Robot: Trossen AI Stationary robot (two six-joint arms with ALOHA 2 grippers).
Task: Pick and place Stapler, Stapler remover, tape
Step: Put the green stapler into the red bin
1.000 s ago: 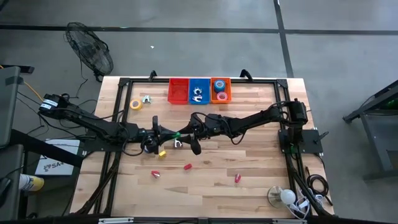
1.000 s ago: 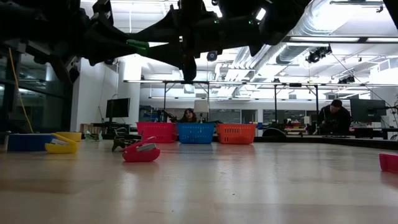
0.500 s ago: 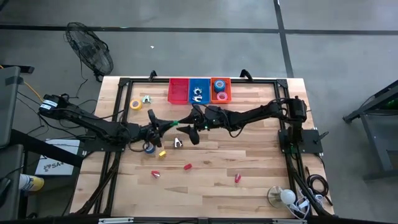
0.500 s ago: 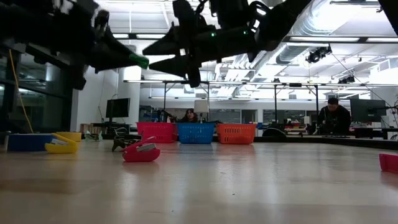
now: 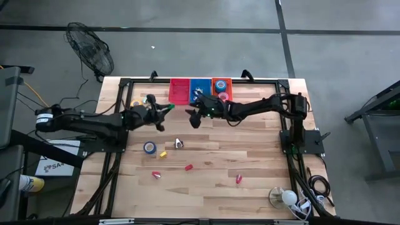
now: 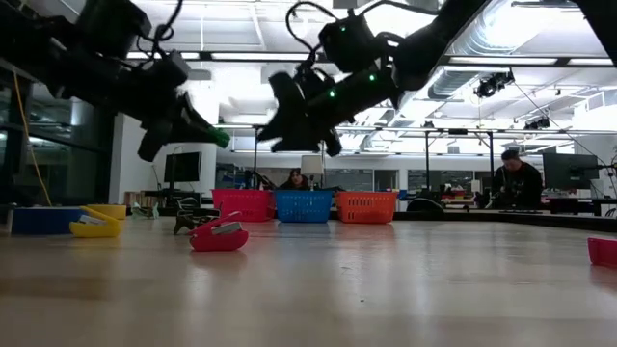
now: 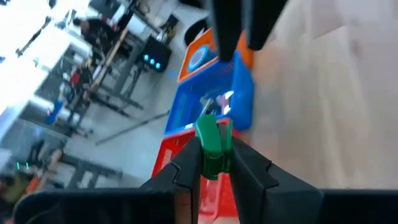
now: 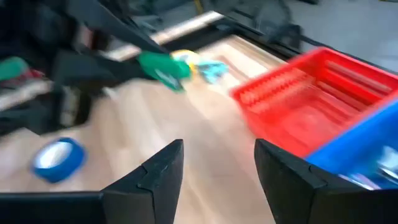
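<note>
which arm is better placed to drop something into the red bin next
The left, probably. The left gripper is shut on a small green stapler and hangs just short of the red bin. The right gripper is open and empty near the bins.

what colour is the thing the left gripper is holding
Green. The small item pinched in the left gripper shows best in the left wrist view.

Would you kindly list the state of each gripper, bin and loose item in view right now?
Left gripper: shut on green stapler, raised near the red bin.
Right gripper: open, empty, raised in front of the blue bin.
Red bin: looks empty.
Blue bin: holds pale metal items.
Orange bin: holds tape rolls.
Blue tape: lying flat on the table.
Yellow tape: flat on the table.
</note>
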